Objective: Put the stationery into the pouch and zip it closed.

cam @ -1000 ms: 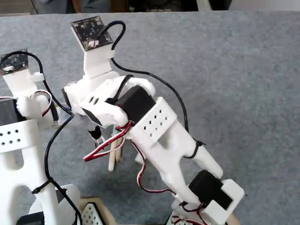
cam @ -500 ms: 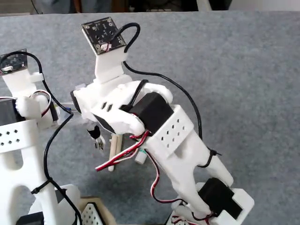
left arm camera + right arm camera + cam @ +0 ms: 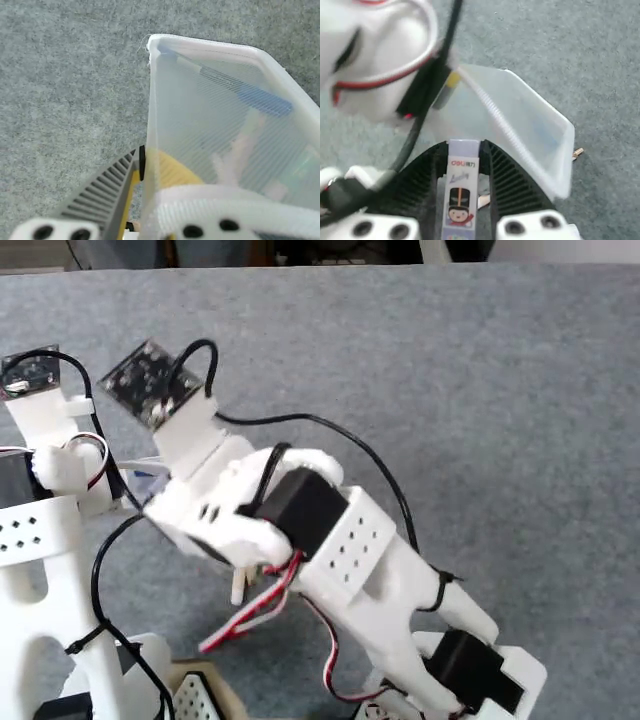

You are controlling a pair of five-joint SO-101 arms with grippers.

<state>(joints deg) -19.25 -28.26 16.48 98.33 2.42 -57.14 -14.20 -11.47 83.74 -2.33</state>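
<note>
the right gripper (image 3: 463,150) is clamped on a sleeved eraser (image 3: 460,197), whose tip is just beside the zip edge of the pouch (image 3: 532,117). the left gripper (image 3: 142,167) pinches the pouch's edge at the left of the grey table (image 3: 500,390). a blue pen (image 3: 262,99) lies inside. a wooden stick (image 3: 238,585) lies nearer, under the right arm (image 3: 340,550).
</note>
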